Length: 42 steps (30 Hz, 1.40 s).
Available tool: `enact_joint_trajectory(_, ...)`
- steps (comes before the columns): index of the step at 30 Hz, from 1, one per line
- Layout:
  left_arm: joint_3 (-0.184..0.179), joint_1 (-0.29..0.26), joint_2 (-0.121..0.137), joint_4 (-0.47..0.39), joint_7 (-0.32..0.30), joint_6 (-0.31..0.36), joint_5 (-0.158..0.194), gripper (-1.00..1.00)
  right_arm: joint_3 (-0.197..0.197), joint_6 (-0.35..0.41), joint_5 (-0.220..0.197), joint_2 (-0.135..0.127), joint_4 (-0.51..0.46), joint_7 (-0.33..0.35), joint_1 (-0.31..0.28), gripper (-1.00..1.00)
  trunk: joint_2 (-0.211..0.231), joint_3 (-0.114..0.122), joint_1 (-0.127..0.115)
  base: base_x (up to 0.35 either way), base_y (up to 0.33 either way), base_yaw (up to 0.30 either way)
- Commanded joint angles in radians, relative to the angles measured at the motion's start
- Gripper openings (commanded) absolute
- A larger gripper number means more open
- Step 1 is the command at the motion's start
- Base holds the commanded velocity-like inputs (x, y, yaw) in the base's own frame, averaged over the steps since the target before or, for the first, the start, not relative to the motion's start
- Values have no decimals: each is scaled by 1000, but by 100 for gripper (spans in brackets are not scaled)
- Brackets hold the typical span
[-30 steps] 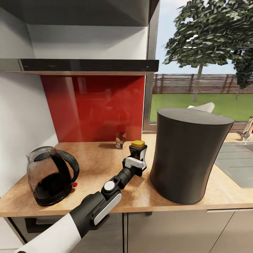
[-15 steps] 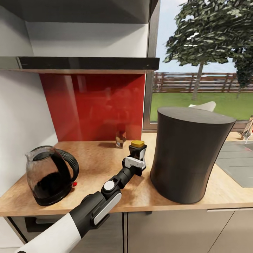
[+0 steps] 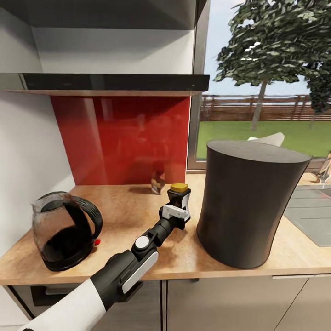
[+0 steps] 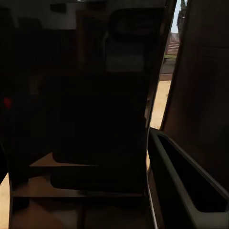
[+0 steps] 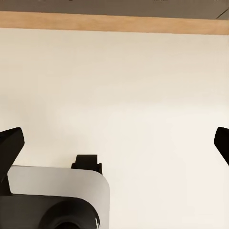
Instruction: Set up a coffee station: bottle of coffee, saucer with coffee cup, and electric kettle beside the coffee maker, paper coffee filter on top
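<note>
The bottle of coffee (image 3: 179, 193), a dark jar with a yellow lid, is held in my left gripper (image 3: 177, 206), which is shut on it. It is just left of the coffee maker (image 3: 248, 207), a tall dark grey body on the kitchen countertop (image 3: 128, 207). I cannot tell whether the jar's base touches the wood. In the left wrist view the dark jar (image 4: 109, 105) sits between the fingers (image 4: 191, 191). The electric kettle (image 3: 64, 230) stands at the counter's left end. My right gripper (image 5: 114, 143) is open over a pale floor.
A small clear glass (image 3: 157, 182) stands at the back against the red backsplash (image 3: 119, 138). A dark shelf edge (image 3: 115, 82) runs above the counter. A grey sink (image 3: 312, 214) lies to the right of the coffee maker. A white pointed shape (image 3: 269, 139) shows behind its top.
The head camera has shifted slightly. My left gripper still holds the bottle in the same spot beside the coffee maker.
</note>
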Motion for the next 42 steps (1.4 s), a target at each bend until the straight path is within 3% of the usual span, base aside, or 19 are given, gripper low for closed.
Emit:
enact_joint_trajectory(1,-4,-1,1,0,6,-5,8,-100,2,-3,1,0,1,0,-1,100,-1,-1,0,16,0,0)
enact_joint_trajectory(25,-4,-1,1,0,5,-5,8,-100,2,-3,1,0,1,0,-1,100,-1,-2,0,25,-17,0)
enact_joint_trajectory(42,-7,-1,0,3,4,-3,8,-100,2,-3,1,0,1,0,-1,100,-1,-24,0,0,0,0)
